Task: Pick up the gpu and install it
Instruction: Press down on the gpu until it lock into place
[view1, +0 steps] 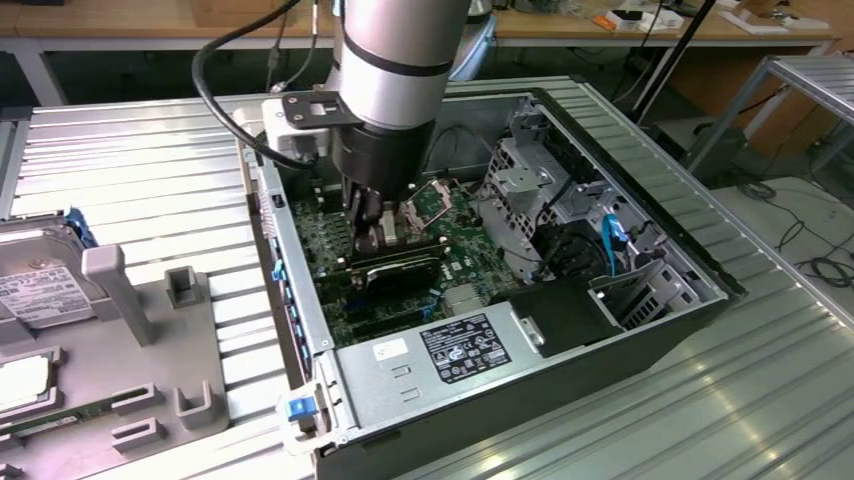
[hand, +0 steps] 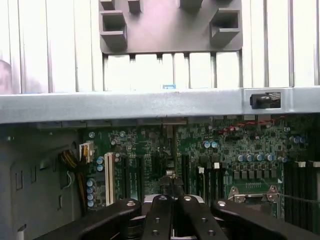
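Table: ribbed metal, bright, semi-glossy. Computer case: grey sheet metal, matt black edge trim. Motherboard: green circuit board, shiny solder points. Gpu: matt black plastic cooler. Gripper: matt black fingers, metal screws. Arm: smooth silver metal. Holder tray: matt grey plastic.

Inside the open case, drive cage and power supply hem the motherboard.

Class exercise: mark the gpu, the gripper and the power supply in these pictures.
gpu (view1: 398, 270): exterior view, its black cooler face, standing on the motherboard.
gripper (view1: 375, 232): exterior view, between its shut fingertips, at the card's top edge.
power supply (view1: 441, 352): exterior view, its labelled silver casing.
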